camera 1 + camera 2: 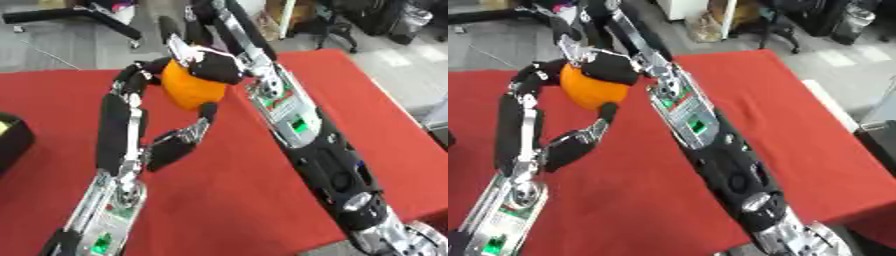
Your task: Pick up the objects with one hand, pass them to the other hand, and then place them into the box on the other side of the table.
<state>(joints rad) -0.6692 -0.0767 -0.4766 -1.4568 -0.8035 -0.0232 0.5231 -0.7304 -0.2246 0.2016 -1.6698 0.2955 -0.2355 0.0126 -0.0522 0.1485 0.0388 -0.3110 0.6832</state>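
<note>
While orange ball [191, 89] hangs above table [227, 200], right hand [210, 65] clasps it, left hand is about to.

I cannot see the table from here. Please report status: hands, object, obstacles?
Right hand on orange object above red table. Right hand curled over it, left hand about to grasp from left. Handover midway. Dark box at left edge. Nothing in the way.

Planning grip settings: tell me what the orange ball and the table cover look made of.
Orange ball: smooth, matte, evenly coloured skin, probably plastic or foam; which one is unclear. Table cover: red, dull, no shine, probably cloth or felt.
</note>
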